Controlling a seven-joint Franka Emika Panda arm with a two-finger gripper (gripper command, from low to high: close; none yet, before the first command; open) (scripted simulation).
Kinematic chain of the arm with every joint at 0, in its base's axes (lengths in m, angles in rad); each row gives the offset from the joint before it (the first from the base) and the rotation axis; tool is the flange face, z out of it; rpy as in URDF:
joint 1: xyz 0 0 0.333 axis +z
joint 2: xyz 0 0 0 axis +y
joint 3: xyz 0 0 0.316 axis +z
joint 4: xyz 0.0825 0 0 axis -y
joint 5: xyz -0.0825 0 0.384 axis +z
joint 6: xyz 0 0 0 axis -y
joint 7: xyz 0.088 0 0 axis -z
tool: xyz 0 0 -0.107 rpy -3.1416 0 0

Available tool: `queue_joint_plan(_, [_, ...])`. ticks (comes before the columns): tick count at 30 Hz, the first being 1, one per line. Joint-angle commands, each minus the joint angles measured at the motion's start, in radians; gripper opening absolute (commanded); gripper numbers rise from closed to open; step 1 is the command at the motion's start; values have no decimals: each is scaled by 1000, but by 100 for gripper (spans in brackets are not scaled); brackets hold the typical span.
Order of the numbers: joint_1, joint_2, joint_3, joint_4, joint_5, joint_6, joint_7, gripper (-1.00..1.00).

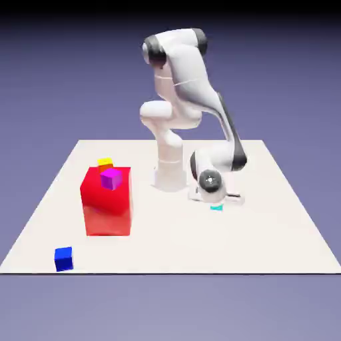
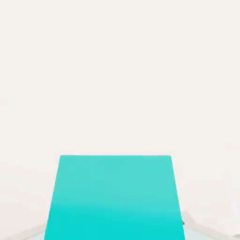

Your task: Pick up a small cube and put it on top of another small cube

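One small cyan cube (image 2: pixel 115 197) is sitting between the fingertips (image 2: pixel 199 234) of the gripper (image 2: pixel 115 232), which is clamping it from both sides. In the exterior view only a strip of the cube is showing beneath the hand, to the exterior view's right of the big red block (image 1: pixel 108 210) and well apart from it. Whether the cube is touching the tabletop (image 1: pixel 260 246), I cannot tell.

Above the cube, the white arm (image 1: pixel 193 73) is bending over and hiding most of it from the exterior view. A dark round cap (image 1: pixel 210 180) on the arm is facing the camera, to the exterior view's right of the red block, and is carrying a pale mark too small to read.

The red block itself is standing upright. A purple cube (image 1: pixel 111 178) is showing against its upper part, overlapping the near edge of its top; whether it is resting there, I cannot tell. A yellow cube (image 1: pixel 104 162), with orange showing below, is peeking out at the far edge of the block's top, and whether it is lying on the block or behind it is also unclear. A small blue cube (image 1: pixel 64 259) is resting nearer the camera than the red block, toward the exterior view's left, just beside the table's near edge.
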State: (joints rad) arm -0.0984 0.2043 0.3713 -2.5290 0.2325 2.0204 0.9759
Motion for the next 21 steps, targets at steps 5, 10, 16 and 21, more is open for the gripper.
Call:
queue_joint_plan(5, [75,-120,-180,18,-221,-114,-191,-100])
queue_joint_plan(10, [151,-240,-359,37,-438,-228,-383,-100])
queue_joint_plan(16, [241,-384,-575,58,-699,-364,-614,-100])
queue_joint_plan(21, [316,-504,-754,77,-917,-478,-807,-100])
